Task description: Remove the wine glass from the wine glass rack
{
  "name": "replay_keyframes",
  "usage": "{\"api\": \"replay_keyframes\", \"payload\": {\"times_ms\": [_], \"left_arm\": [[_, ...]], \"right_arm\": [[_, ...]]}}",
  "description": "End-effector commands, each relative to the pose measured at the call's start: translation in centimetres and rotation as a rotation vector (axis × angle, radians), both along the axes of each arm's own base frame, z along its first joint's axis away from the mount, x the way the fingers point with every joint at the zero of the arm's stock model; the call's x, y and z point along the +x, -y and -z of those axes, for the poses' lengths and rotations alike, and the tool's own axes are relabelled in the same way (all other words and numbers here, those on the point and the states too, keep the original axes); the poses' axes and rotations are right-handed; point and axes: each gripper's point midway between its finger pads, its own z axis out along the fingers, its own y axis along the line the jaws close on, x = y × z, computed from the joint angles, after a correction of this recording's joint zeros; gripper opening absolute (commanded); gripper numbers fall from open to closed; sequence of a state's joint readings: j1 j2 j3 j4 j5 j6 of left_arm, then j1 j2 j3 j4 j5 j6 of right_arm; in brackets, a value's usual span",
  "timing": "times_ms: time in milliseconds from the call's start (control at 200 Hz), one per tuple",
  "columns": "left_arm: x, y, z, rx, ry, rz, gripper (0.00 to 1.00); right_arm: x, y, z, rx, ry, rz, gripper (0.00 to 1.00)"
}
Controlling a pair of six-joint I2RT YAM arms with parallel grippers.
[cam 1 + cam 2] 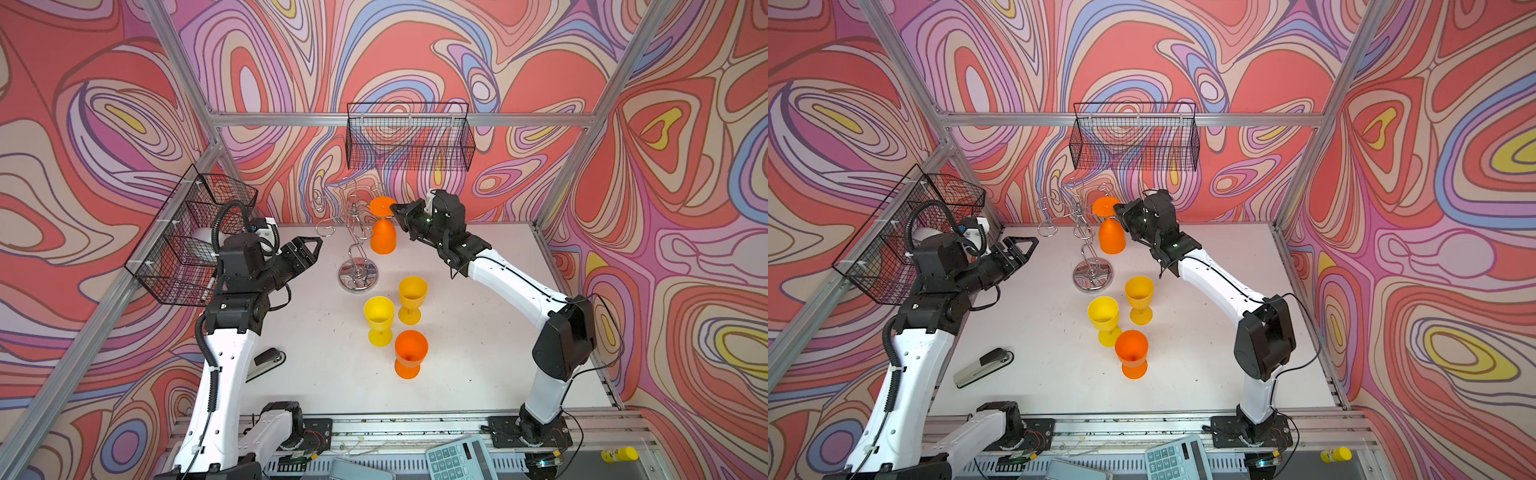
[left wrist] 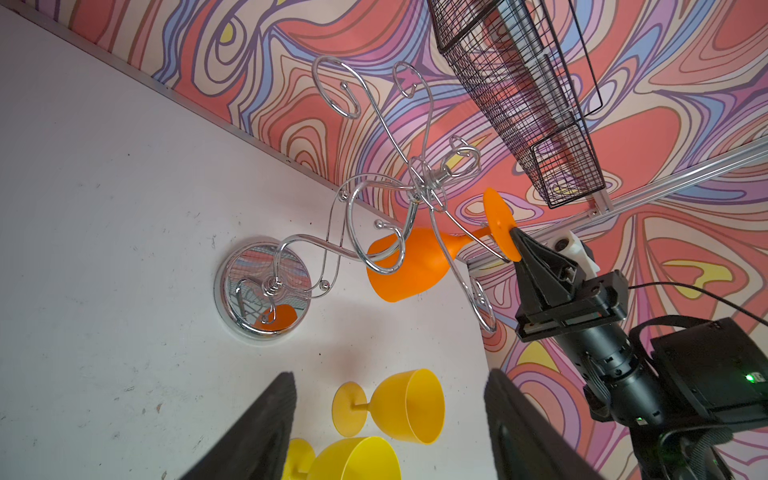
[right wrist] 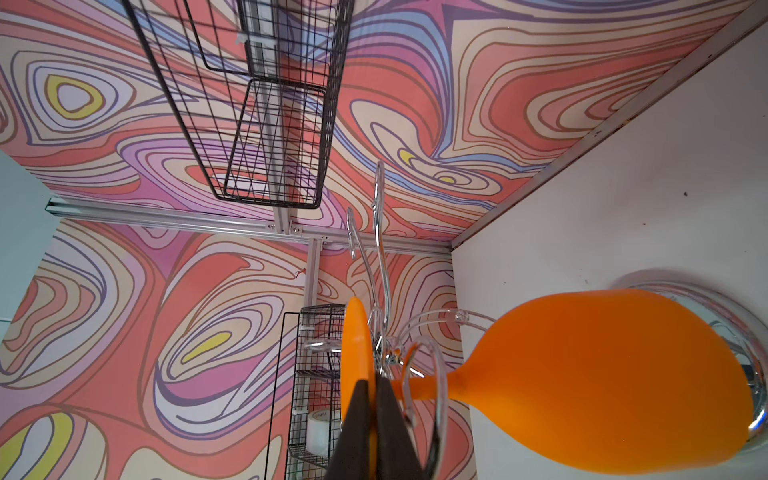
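Observation:
An orange wine glass [image 1: 383, 237] [image 1: 1112, 237] [image 2: 409, 266] [image 3: 615, 374] hangs upside down from a curled arm of the chrome wine glass rack [image 1: 358, 237] [image 1: 1088, 237] [image 2: 415, 183] at the back of the table. My right gripper [image 1: 395, 210] [image 1: 1118, 210] [image 2: 514, 237] [image 3: 372, 399] is shut on the edge of the glass's round foot [image 1: 382, 206] [image 3: 355, 353]. My left gripper [image 1: 313, 246] [image 1: 1030, 245] [image 2: 390, 428] stands open to the left of the rack, nothing between its fingers.
Two yellow glasses [image 1: 379, 320] [image 1: 412, 299] and an orange one [image 1: 410, 353] stand upright in front of the rack's mirrored base [image 1: 359, 276]. Black wire baskets hang on the back wall [image 1: 409, 137] and left wall [image 1: 191, 237]. A stapler [image 1: 266, 361] lies near the left arm.

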State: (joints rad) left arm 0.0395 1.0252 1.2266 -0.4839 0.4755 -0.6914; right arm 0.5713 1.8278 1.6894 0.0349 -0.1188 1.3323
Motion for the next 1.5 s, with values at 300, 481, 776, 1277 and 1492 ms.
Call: {"api": "replay_keyframes", "payload": {"times_ms": [300,481,776,1277,1492], "left_arm": [[-0.9,0.0,-0.5,0.004,0.004,0.008,0.72],[-1.1,0.1,-0.4,0.008,0.001,0.011,0.72],[-1.3,0.0,-0.2,0.016,-0.008,0.009,0.72],[-1.3,0.0,-0.3,0.018,-0.005,0.009,0.72],[-1.4,0.0,-0.2,0.017,-0.005,0.011,0.72]], "right_arm": [[1.5,3.9,-1.6,0.014,0.045,0.109,0.0],[1.9,5.2,-1.6,0.02,0.045,0.135,0.0],[1.9,7.7,-2.8,0.048,0.069,0.188,0.0],[1.5,6.9,-2.7,0.069,0.056,0.147,0.0],[0.7,6.4,-2.7,0.057,0.052,0.126,0.0]]}}
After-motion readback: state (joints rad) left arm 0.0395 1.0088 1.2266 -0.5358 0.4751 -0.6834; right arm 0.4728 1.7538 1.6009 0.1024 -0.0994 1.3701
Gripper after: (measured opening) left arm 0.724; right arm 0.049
